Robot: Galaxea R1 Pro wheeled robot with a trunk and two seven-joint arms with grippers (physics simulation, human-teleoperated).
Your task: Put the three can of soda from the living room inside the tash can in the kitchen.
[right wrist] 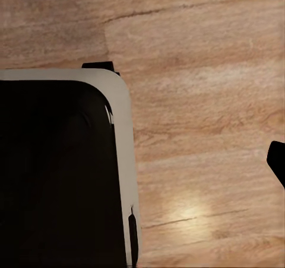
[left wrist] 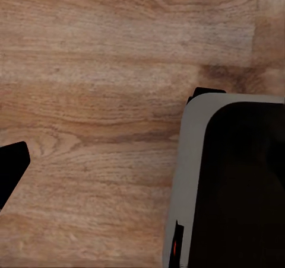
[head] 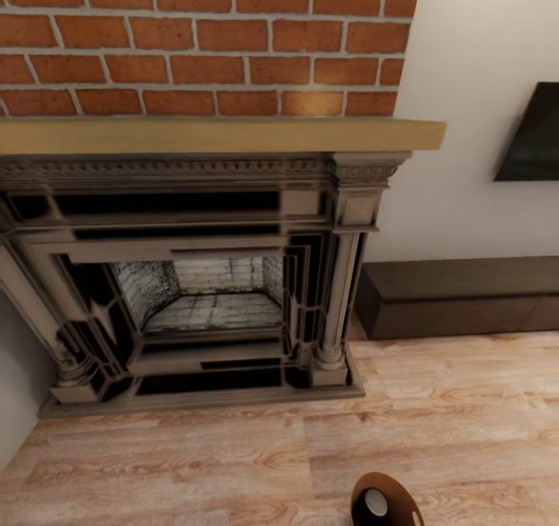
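So the robot faces the brick fireplace [head: 210, 278] in the living room, the tash can [head: 386, 500] at the head view's bottom edge with one silver-topped can of soda [head: 376, 501] already inside, presumably carried along for collecting, though I cannot tell how either gripper's jaws stand.

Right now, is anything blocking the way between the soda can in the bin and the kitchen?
The kitchen isn't in sight, so I cannot tell. The bin sits low in the head view with a silver-topped can inside. Ahead stand the fireplace and a dark bench; the wood floor lies between.
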